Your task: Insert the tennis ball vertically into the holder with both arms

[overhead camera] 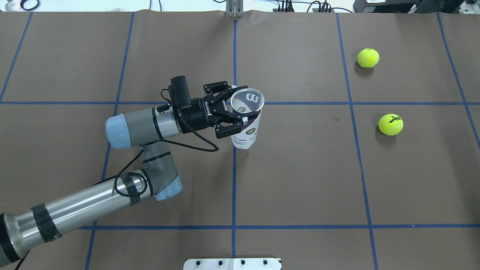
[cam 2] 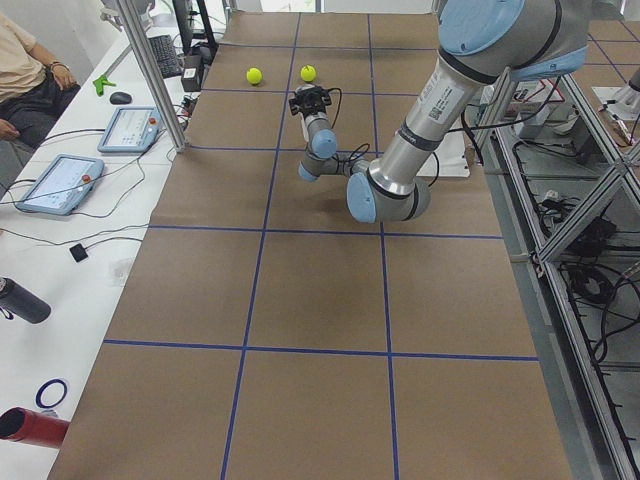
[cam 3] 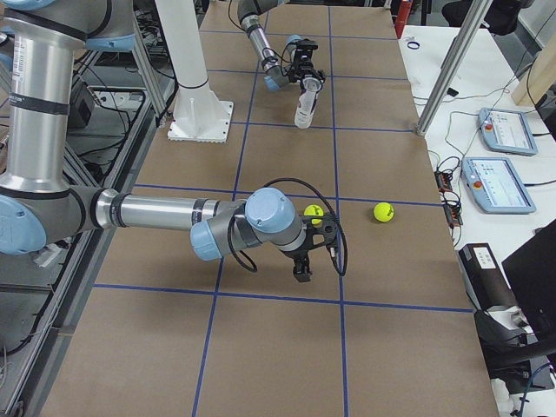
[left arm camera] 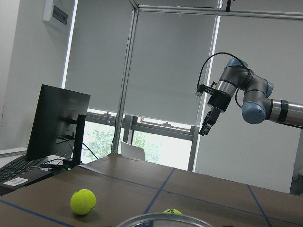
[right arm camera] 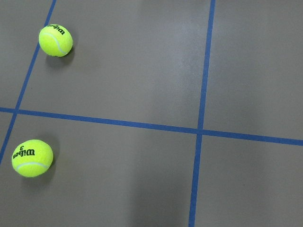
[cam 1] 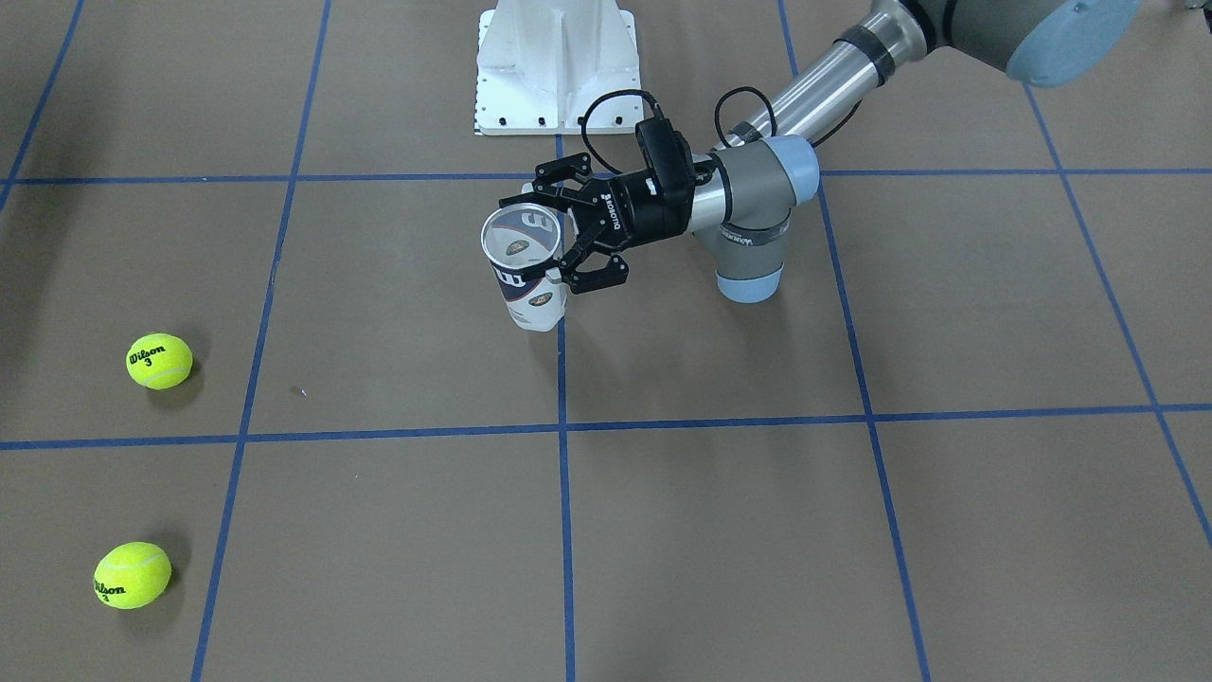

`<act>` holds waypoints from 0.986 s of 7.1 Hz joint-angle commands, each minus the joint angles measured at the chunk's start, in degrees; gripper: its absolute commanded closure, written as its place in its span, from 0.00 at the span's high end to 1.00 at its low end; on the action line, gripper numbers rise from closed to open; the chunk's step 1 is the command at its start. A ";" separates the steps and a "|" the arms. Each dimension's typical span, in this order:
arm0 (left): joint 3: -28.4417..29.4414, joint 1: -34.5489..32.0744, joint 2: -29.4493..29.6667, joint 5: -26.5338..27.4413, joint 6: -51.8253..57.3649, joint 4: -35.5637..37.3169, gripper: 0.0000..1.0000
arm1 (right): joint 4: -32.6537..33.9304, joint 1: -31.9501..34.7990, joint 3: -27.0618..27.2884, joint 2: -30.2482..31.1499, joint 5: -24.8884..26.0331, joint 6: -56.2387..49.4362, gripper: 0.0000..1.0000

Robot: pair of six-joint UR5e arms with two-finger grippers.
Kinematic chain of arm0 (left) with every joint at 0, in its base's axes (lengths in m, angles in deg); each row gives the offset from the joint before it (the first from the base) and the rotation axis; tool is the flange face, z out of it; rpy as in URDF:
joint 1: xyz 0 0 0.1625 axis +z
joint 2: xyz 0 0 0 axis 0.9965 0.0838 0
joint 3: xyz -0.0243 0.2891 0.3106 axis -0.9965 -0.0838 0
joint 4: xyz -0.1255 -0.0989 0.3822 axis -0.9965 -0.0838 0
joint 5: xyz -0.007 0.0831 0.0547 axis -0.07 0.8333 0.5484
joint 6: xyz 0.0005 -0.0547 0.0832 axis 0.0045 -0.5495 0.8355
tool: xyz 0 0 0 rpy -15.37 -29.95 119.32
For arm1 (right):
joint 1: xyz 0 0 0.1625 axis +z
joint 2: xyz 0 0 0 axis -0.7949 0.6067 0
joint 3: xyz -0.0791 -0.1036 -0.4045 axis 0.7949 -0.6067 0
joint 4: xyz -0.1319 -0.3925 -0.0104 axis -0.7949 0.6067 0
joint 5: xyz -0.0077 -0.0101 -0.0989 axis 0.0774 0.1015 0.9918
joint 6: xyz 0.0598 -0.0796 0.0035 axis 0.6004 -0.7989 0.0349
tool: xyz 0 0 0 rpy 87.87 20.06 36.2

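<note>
Right now my left tool [overhead camera: 235, 108] is clamped on the clear plastic tennis-ball can with the white and navy label [overhead camera: 245, 132], just under its metal rim. The can is upright near the middle of the brown tabletop [overhead camera: 300, 168]. One yellow-green tennis ball [overhead camera: 390, 124] and a second, farther one [overhead camera: 368, 57] lie well to its right. My right tool [left arm camera: 207, 124] hangs near them; I cannot tell how far open it is.

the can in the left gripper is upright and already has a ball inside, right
No ball is inside: the overhead view looks into the open can, which is empty. Both tennis balls lie on the table. It is upright in the left gripper.
</note>
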 commanded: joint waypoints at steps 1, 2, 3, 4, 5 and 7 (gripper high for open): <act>0.82 -0.33 -0.24 0.01 1.64 -1.20 0.75 | 0.09 -5.42 5.61 0.11 1.26 12.11 1.00; 0.74 -0.33 -0.24 -0.08 1.64 -1.20 0.75 | 0.09 -9.90 9.21 0.11 4.58 18.89 1.00; 0.65 -0.33 -0.24 -0.08 1.64 -1.98 0.75 | 0.09 -16.38 12.12 -0.15 9.57 26.61 1.00; 0.65 -0.24 -0.33 -0.08 1.64 -1.99 0.75 | 0.09 -21.67 12.58 -2.16 14.24 31.82 1.00; 0.73 -0.16 -0.33 -0.08 1.73 -1.99 0.75 | 0.35 -26.68 12.15 -3.22 19.59 32.66 1.00; 0.82 0.28 -0.33 -0.16 1.82 -2.08 0.75 | 0.52 -29.97 8.48 -6.99 21.31 32.75 1.00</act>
